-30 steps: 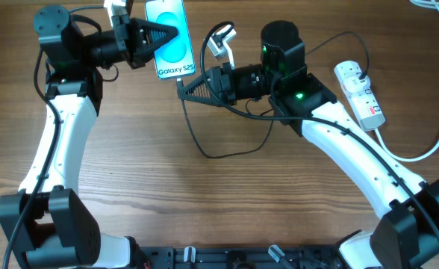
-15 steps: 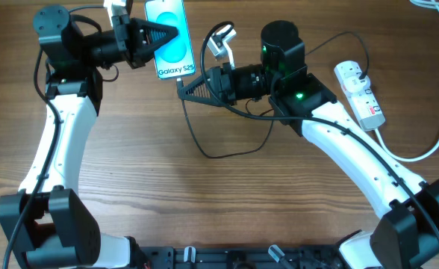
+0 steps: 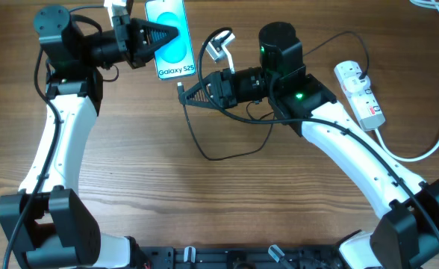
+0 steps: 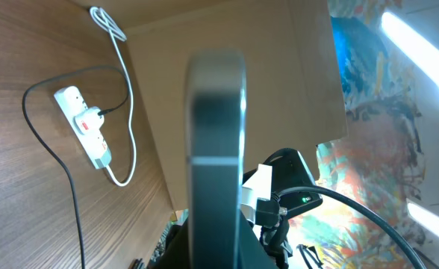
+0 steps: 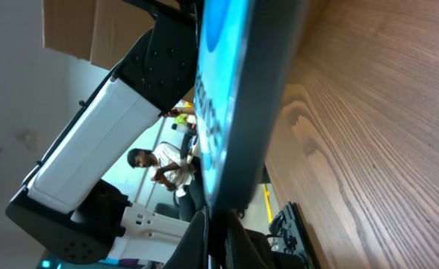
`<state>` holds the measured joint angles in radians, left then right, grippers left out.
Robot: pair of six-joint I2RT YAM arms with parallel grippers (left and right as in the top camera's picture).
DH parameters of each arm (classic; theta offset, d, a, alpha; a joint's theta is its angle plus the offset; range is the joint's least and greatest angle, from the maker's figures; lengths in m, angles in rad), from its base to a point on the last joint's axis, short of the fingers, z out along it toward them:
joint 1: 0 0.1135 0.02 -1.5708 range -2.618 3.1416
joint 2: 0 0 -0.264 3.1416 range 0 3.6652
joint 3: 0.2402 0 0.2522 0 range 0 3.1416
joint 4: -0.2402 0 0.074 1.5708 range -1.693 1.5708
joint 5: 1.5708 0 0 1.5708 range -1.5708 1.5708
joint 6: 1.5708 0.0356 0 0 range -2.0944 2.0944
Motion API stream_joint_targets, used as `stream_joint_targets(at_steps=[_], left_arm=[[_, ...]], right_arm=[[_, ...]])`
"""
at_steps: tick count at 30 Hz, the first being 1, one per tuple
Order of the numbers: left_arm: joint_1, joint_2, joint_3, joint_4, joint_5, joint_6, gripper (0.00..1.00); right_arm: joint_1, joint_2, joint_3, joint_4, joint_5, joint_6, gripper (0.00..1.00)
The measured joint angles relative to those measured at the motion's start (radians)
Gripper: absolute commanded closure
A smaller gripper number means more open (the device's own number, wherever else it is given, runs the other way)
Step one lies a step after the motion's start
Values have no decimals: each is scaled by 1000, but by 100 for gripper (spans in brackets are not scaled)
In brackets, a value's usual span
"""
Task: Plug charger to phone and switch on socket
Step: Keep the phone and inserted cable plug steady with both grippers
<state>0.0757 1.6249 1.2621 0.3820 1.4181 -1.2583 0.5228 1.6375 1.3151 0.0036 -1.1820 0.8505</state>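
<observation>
Left pincer (image 3: 167,35) is seen closed on the left edge of the phone (image 3: 176,54), which is held up off the counter (image 3: 204,209) at the far side, screen turned to the overhead camera and the "Galaxy S25" print near its lower end. In the left wrist view the phone is shown edge-on as a blurred dark slab between the fingers.

Just right of and below the phone's lower end, the right pincer (image 3: 182,93) is pointed leftward and is closed on the end of the charger (image 3: 204,153). The connector itself is seen sticking out past the fingertips, and whether it touches the phone cannot be told. In the right wrist view the phone's lower end is seen just beyond the fingertips.

From the right pincer the thin black cable is draped down onto the counter, looped under the right arm and led up to its white plug (image 3: 363,75), which is seated in the socket (image 3: 361,97). The socket is laid near the right edge, well apart from both pincers. Its red switch (image 4: 86,125) is seen from the left wrist, and its white cord (image 3: 428,153) is trailed off to the right.
</observation>
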Motion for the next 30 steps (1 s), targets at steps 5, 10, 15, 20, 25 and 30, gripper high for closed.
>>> stream_joint_targets(at_steps=[5, 10, 15, 20, 25, 30], left_arm=[[0, 0, 0, 0, 3, 0, 96], [0, 0, 0, 0, 4, 0, 96], [0, 0, 0, 0, 12, 0, 96], [0, 0, 0, 0, 12, 0, 96], [0, 0, 0, 0, 11, 0, 96], [0, 0, 0, 0, 11, 0, 96]], right_arm=[[0, 0, 0, 20, 0, -3, 96], [0, 0, 0, 41, 1, 23, 96], [0, 0, 0, 42, 13, 38, 96], [2, 0, 0, 42, 23, 42, 96], [5, 0, 0, 50, 24, 45, 96], [5, 0, 0, 50, 24, 46, 96]])
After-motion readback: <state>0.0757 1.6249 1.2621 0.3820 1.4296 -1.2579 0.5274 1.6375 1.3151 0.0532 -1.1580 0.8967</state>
